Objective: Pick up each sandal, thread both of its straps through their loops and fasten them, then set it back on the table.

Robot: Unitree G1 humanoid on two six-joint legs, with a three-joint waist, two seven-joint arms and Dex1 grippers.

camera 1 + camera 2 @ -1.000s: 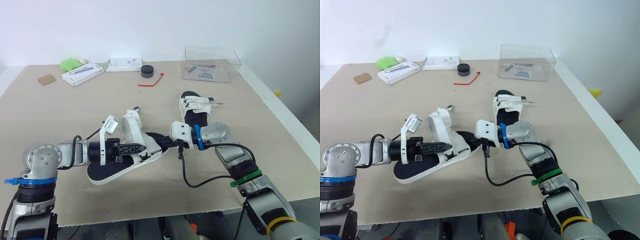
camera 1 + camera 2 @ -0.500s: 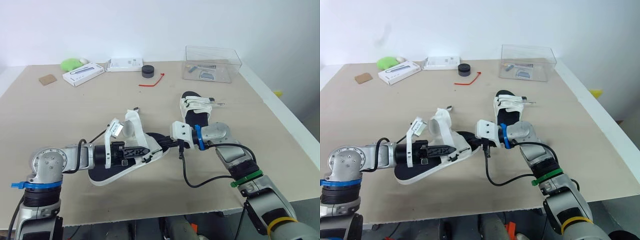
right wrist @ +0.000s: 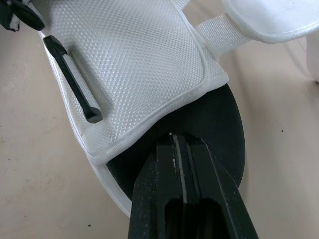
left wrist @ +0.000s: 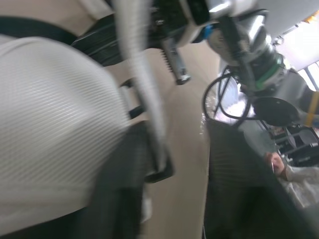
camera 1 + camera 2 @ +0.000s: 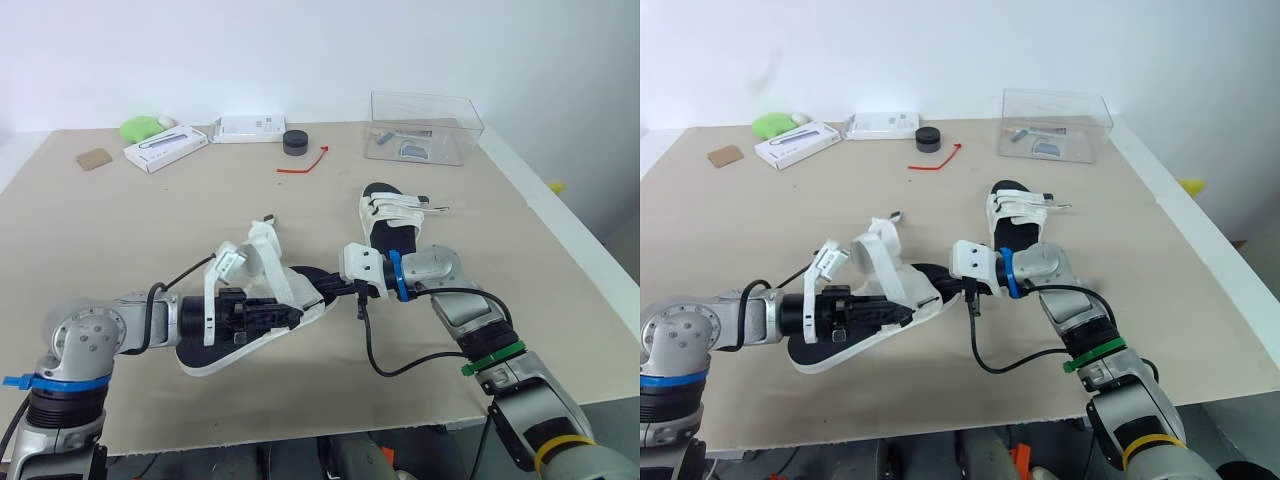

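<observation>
The right fingers [image 3: 184,199], closed together, pin the toe of the sandal [image 5: 215,358], likely steadying it. The left fingers [image 4: 234,189] are spread, its strap [image 4: 142,84] beside 1 finger for threading.

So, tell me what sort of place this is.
Probably a lab or test room: a beige worktable against a plain white wall, with a clear plastic box and small white cartons along its far edge.

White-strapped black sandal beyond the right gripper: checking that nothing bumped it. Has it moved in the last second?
No. The white-strapped black sandal keeps the same spot and angle relative to the clear plastic box.
</observation>
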